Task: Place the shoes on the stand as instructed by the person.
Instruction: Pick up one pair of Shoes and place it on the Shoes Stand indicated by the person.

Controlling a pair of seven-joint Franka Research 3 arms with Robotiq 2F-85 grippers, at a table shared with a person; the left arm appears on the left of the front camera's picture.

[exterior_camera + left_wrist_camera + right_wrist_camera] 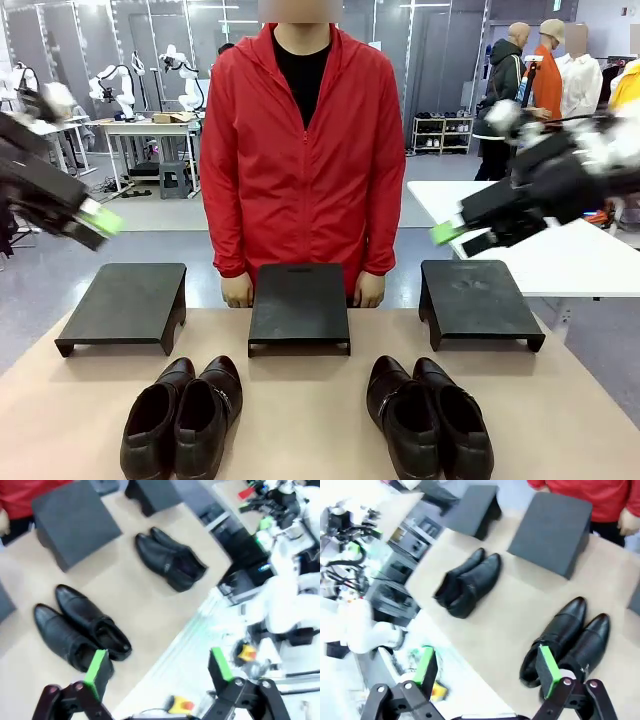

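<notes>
Shoes [205, 425] by near table [300, 425] edge, gap between

Tan tabletop [305, 420] across the foreground, with a white table [580, 268] just beyond its far right corner and grey floor [30, 290] alongside. In the background, at left, a white workbench [150, 128] with a grey stool [172, 178] beneath; at right, a low shelf rack [442, 133] bearing small dark items, too distant to identify. Off the tabletop's edge in the left wrist view, a small yellow-and-red object [179, 705], blurred.
</notes>
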